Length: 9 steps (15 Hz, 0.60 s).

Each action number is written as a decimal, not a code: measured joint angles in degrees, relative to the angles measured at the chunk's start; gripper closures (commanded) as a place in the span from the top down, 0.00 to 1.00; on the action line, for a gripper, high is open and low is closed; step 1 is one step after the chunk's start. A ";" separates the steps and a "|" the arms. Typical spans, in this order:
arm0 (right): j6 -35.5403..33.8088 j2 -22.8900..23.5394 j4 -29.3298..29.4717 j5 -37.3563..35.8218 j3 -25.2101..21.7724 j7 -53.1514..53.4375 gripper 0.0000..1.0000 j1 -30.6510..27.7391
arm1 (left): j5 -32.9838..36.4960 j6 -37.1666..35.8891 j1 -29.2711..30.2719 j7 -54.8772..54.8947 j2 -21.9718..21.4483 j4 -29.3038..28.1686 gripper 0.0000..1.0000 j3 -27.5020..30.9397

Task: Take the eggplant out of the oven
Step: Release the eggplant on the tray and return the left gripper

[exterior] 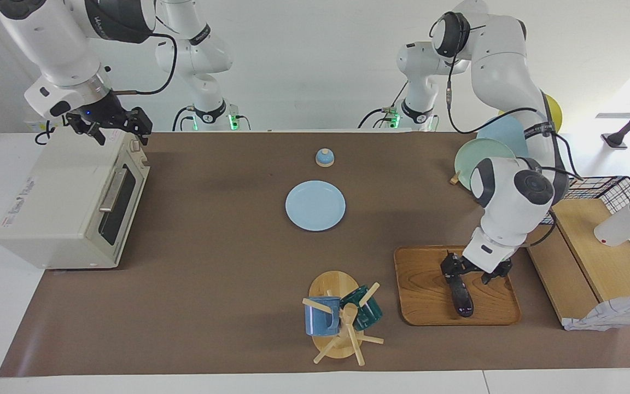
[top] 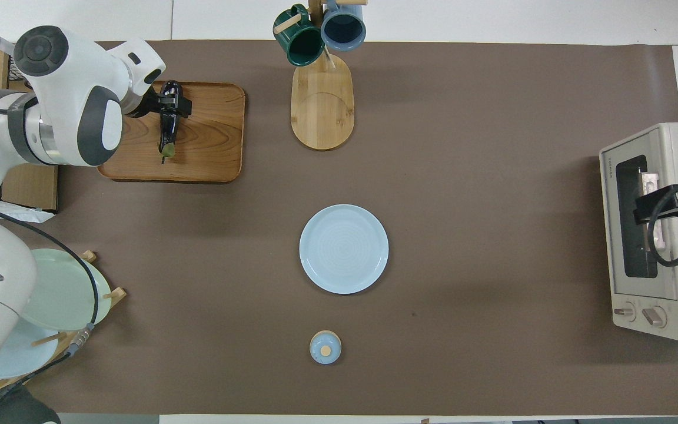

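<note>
So the eggplant [exterior: 461, 296] is lying flat on the wooden tray [exterior: 424, 284], lower right of the facing view and upper left of the overhead one, stem end pointing toward the robots. The left gripper [exterior: 474, 271] hangs right over it with its fingers spread wide on either side, not pinching it (it looks let go, resting on the wood). The oven [exterior: 69, 202] sits at the left of the facing view with its door shut. The right gripper [exterior: 111, 127] hovers over the oven's top edge, fingers apart, holding nothing. A light blue plate [exterior: 315, 206] sits mid-table.
</note>
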 measured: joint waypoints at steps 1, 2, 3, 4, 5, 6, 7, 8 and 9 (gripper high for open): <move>0.00 -0.03 0.00 0.00 0.00 0.00 1.00 0.00 | 0.00 -3.10 0.08 -0.15 -2.34 0.06 1.00 0.04; 0.00 -0.04 0.00 0.00 0.00 0.00 1.00 -0.04 | 0.00 -6.33 0.17 -0.40 -4.65 0.10 1.00 0.07; 0.00 -0.04 0.00 0.00 -0.01 0.00 1.00 -0.15 | 0.00 -9.95 0.31 -0.83 -6.93 0.12 1.00 0.08; 0.00 -0.04 0.00 0.00 -0.01 0.00 1.00 -0.31 | 0.00 -13.59 0.47 -1.18 -9.10 0.14 1.00 0.09; 0.00 -0.04 0.00 0.00 -0.02 0.00 1.00 -0.48 | 0.00 -17.11 0.65 -1.32 -11.22 0.14 1.00 0.13; 0.00 -0.04 0.00 0.00 -0.04 0.00 1.00 -0.59 | 0.00 -20.54 0.84 -1.34 -13.33 0.13 1.00 0.21; 0.00 -0.04 0.00 0.00 -0.06 0.00 1.00 -0.62 | 0.00 -23.90 1.08 -1.34 -15.57 0.09 1.00 0.22; 0.00 -0.04 0.00 0.00 -0.06 0.00 1.00 -0.62 | 0.00 -26.85 1.24 -1.34 -17.66 -0.02 1.00 0.22; 0.00 -0.04 0.00 0.00 -0.06 0.00 1.00 -0.62 | 0.00 -29.46 1.27 -1.34 -19.83 -0.39 1.00 0.22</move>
